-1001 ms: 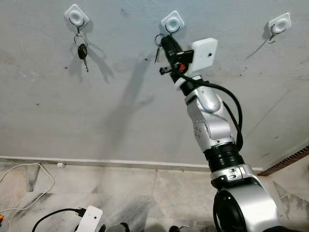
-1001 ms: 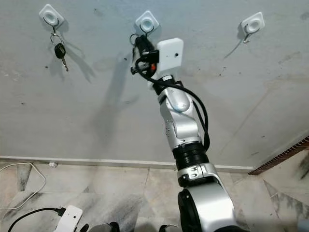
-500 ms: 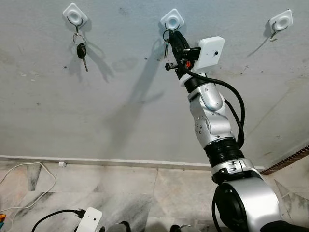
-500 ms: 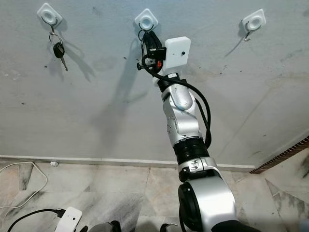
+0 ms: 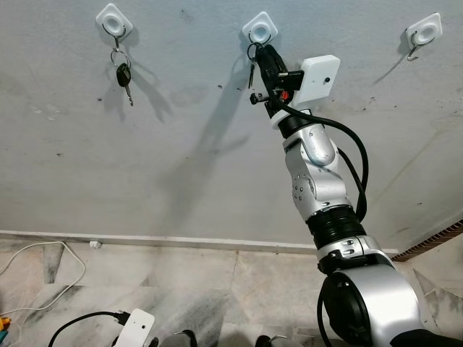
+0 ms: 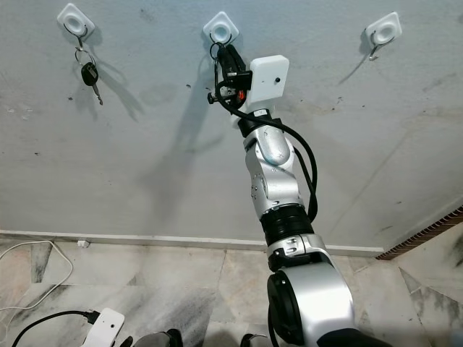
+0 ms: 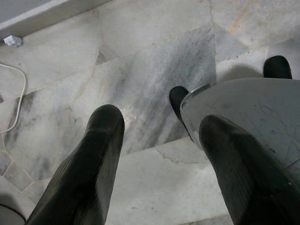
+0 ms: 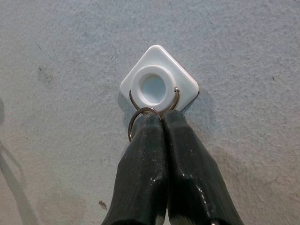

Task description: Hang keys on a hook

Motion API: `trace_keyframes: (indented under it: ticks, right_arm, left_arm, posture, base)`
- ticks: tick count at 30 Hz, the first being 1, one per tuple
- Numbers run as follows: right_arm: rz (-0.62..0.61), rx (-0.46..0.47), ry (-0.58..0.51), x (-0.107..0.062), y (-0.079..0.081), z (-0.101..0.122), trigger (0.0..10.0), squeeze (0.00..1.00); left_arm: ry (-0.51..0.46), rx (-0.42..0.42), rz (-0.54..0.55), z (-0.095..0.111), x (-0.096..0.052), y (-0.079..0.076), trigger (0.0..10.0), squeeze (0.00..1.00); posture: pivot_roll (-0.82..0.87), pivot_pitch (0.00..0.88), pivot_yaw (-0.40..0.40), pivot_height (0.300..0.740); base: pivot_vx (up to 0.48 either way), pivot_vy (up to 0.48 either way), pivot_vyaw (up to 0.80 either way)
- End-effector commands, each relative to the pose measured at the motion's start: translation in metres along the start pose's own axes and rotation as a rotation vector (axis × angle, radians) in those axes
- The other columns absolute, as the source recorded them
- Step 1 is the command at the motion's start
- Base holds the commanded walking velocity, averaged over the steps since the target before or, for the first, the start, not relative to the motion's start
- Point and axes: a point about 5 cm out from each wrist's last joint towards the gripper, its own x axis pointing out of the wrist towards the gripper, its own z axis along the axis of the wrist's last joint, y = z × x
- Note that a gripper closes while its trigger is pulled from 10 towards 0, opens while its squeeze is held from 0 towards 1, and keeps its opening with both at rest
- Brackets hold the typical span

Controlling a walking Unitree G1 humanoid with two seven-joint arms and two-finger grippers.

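The right gripper [image 8: 161,117], fingers pinched shut on the key ring [image 8: 140,119], has stayed over the last second at the middle hook [image 5: 259,29]; the ring now meets the wire, so hanging looks imminent. The left gripper [image 7: 161,154] hangs open over the floor.

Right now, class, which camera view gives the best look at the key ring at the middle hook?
The right wrist view: the key ring is close and sharp, pinched by the right gripper just under the middle hook. In both eye views the ring is tiny, partly behind the fingers. The left wrist view looks at the floor.
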Motion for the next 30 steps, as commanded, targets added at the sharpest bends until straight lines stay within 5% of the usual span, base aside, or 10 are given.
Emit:
trace_keyframes:
  ticks: [1, 30]
  right_arm:
    - [-0.044, 0.004, 0.002, -0.002, -0.010, 0.001, 10.0, 0.00]
    - [0.008, -0.005, -0.008, -0.025, -0.003, 0.013, 10.0, 0.00]
  left_arm:
    - [0.037, 0.013, -0.018, -0.010, -0.003, -0.001, 10.0, 0.00]
    - [0.022, 0.045, -0.033, 0.000, 0.001, -0.002, 10.0, 0.00]
  posture:
    - [0.17, 0.206, 0.036, 0.740]
    - [0.15, 0.198, 0.046, 0.740]
  base:
    - [0.000, 0.000, 0.00]
    - [0.000, 0.000, 0.00]
